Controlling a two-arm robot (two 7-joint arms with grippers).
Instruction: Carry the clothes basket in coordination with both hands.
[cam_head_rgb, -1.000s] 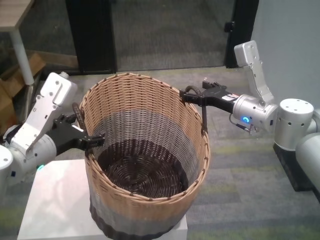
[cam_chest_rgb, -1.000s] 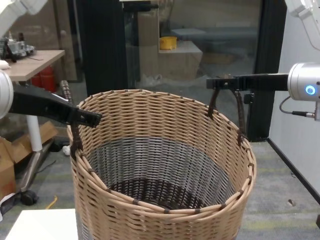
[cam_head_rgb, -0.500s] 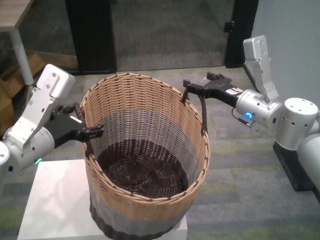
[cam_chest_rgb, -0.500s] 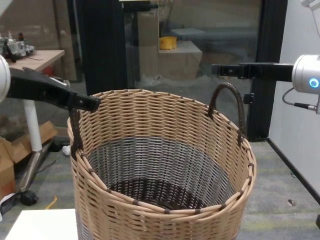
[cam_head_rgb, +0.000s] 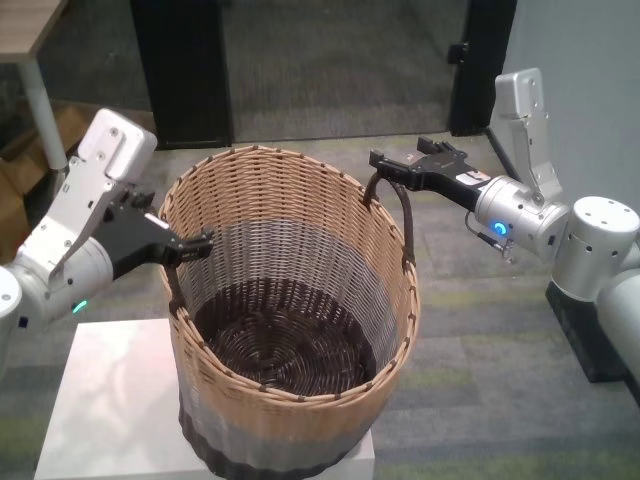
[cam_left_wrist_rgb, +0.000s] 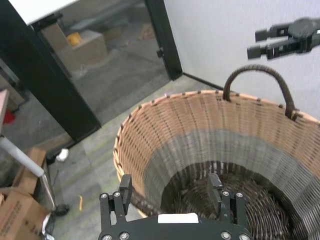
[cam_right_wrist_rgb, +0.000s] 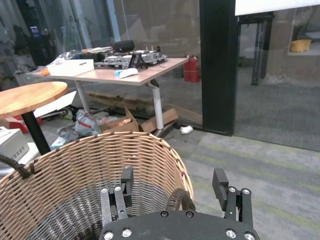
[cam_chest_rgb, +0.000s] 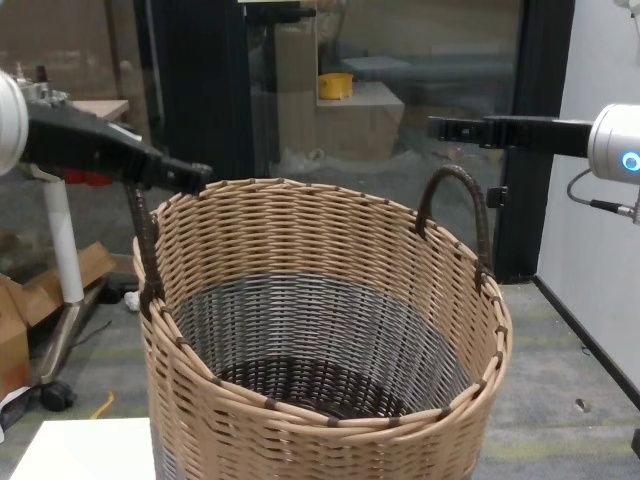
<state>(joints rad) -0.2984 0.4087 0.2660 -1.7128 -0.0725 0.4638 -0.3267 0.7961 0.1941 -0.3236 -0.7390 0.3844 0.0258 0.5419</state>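
Note:
The clothes basket (cam_head_rgb: 290, 250) stands upright on a white stand (cam_head_rgb: 110, 400); it also shows in the chest view (cam_chest_rgb: 320, 240). My left gripper (cam_head_rgb: 200, 242) is open and sits just above the basket's left handle (cam_chest_rgb: 142, 225), at the rim. My right gripper (cam_head_rgb: 385, 160) is open and hovers a little above the right handle (cam_chest_rgb: 455, 178), not touching it. In the left wrist view the fingers (cam_left_wrist_rgb: 125, 186) stand apart over the rim. In the right wrist view the fingers (cam_right_wrist_rgb: 127, 179) stand apart with the handle (cam_right_wrist_rgb: 179, 200) below them.
A wooden desk (cam_chest_rgb: 80, 108) on white legs and cardboard boxes (cam_head_rgb: 25, 170) stand to the far left. A dark door frame (cam_head_rgb: 180, 70) is behind the basket and a grey wall (cam_head_rgb: 580, 60) on the right. Carpet surrounds the stand.
Both grippers have risen. The right one has come up off the right handle and stands clear above it. The left one has moved up from beside the rim to above the left handle.

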